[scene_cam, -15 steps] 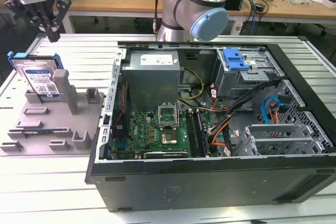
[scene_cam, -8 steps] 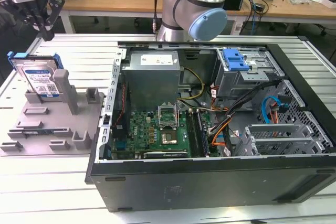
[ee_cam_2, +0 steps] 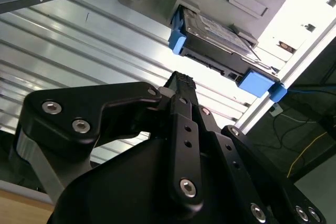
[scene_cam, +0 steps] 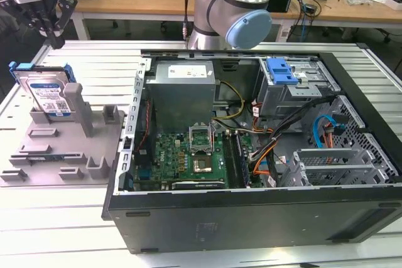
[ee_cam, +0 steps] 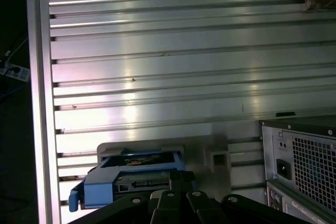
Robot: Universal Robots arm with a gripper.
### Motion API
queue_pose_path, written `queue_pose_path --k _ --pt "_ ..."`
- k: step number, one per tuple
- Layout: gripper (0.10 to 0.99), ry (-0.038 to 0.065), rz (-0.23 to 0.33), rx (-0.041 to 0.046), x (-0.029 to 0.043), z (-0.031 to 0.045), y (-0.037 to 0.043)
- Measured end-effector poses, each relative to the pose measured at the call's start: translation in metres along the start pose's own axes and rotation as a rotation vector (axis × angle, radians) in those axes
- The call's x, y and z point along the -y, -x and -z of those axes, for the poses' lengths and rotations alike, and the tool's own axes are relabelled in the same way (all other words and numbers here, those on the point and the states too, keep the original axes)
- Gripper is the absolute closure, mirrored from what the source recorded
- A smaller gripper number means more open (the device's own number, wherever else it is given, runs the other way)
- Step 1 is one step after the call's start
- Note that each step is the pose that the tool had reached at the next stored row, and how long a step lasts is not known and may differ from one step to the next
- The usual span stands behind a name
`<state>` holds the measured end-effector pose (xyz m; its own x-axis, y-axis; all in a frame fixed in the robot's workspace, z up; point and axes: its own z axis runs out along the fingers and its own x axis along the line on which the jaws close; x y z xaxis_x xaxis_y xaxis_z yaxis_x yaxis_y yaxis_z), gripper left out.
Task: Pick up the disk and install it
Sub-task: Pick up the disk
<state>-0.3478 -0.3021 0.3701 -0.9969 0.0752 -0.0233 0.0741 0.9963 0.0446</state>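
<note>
Disk (scene_cam: 47, 95) stood on edge in a slot of the grey tray (scene_cam: 38, 161) at the exterior view's left, prob. so its top stayed grabbable, w/ claw (scene_cam: 51, 29) hanging above, apart, tips pressed together, empty.

- I can read nothing on the disk (scene_cam: 44, 89): the print on its white-and-blue label (scene_cam: 51, 100) is too small for me.
- The sticker (scene_cam: 188, 72) on the power supply (scene_cam: 179, 95) is illegible too.
</note>
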Motion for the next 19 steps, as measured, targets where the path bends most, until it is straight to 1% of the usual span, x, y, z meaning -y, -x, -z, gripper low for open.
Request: queue_pose_path --k 3,4,5,7,9,14,16,17,18,19 --pt "0.980 0.000 0.000 -0.0001 0.0000 0.0000 -0.0001" --pt "0.980 0.000 0.003 -0.0043 0.0000 0.0000 -0.0002" --pt "0.980 0.000 0.019 -0.0117 0.0000 0.0000 -0.0001" --pt "0.980 0.000 0.042 -0.0171 0.0000 0.0000 -0.0001" --pt "0.980 -0.001 0.074 -0.0205 0.0000 0.0000 -0.0001" --pt "0.980 -0.003 0.166 -0.0247 0.0001 0.0002 0.0000" --pt "0.973 -0.004 0.226 -0.0274 0.0000 0.0002 -0.0001" --pt "0.918 -0.004 0.252 -0.0287 0.0000 0.0002 -0.0001" --pt "0.918 -0.004 0.267 -0.0295 0.0000 0.0002 -0.0001" --pt "0.851 -0.004 0.297 -0.0312 0.0000 0.0003 -0.0001"
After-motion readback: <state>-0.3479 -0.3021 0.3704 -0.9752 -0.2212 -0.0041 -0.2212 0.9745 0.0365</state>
